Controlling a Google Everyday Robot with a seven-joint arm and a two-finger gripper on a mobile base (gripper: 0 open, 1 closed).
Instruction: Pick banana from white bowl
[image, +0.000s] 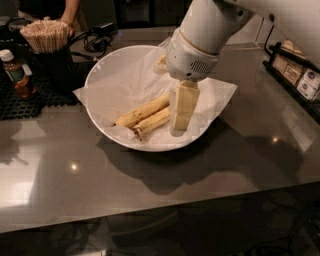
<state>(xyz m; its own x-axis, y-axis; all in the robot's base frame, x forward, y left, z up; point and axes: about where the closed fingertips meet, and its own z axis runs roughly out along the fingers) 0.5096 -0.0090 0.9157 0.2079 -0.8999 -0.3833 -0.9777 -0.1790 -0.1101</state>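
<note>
The white bowl (102, 127) stands mid-counter, lined with a crinkled white paper sheet (125, 75). Two bananas lie side by side in it, slanting up to the right. The nearer, straighter one is the banana (152, 122). The farther, longer banana (142, 112) lies just behind it. My gripper (178, 129) hangs from the white arm (200, 40) and reaches down into the bowl at the bananas' right ends. It covers those ends, so the stems are hidden. I cannot tell if it touches the banana.
A dark cup of wooden sticks (47, 37) and a brown sauce bottle (17, 75) stand on a black mat (30, 100) at the back left. Cables (97, 35) lie behind the bowl. A black rack of boxes (300, 75) stands at the right. A person (50, 10) stands behind the counter.
</note>
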